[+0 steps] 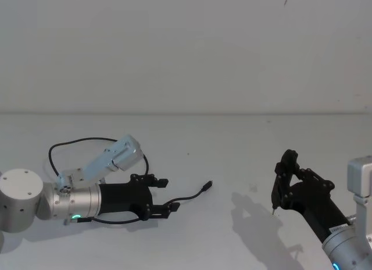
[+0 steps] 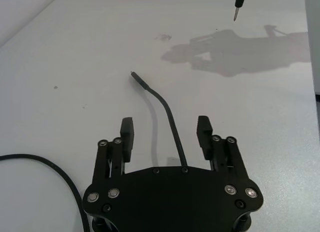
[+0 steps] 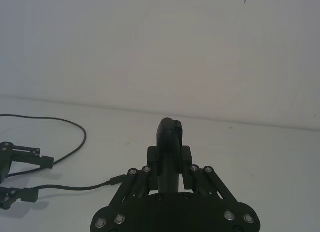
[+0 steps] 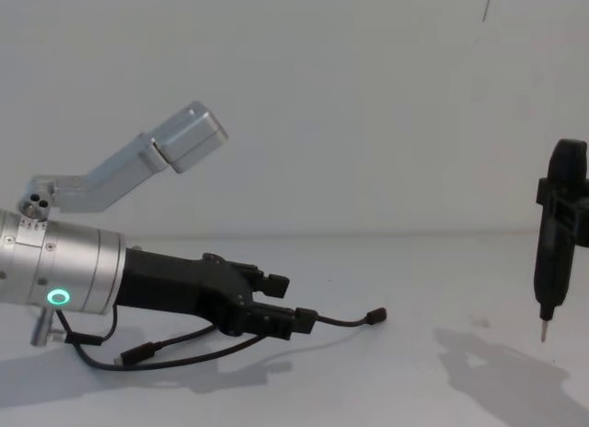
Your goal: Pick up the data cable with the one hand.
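Data cable (image 1: 192, 194) lies on the white table (image 1: 244, 241). Its free end, with the small plug (image 1: 207, 184), points off to my right, and the rest curls back in a wide loop behind my left wrist. The stretch that matters runs out from under the palm of my left gripper (image 1: 167, 194) and on past the fingertips, so its long axis lies along the way the gripper points: lengthwise in the gap, not across it. Left gripper: low over the table, spread wide, holding nothing. The fingers (image 2: 127, 132) stand one on each side of the cable; neither touches it, and it sits nearer one finger than the other. The left wrist view shows a shadow just beside the cable toward the plug, so I judge that end arches a little off the surface; whether the part between the fingers rests on the table I cannot tell. Judgement: the closing line is square to the cable, so the grasp calls for no turn of the wrist, only a squeeze, perhaps after a small drop. Right gripper (image 1: 289, 174) is well apart on the right, raised, clamped on a slim black tool (image 1: 278, 191) with its pin tip pointing down. The left is plainly the nearer arm, so the pick falls to it
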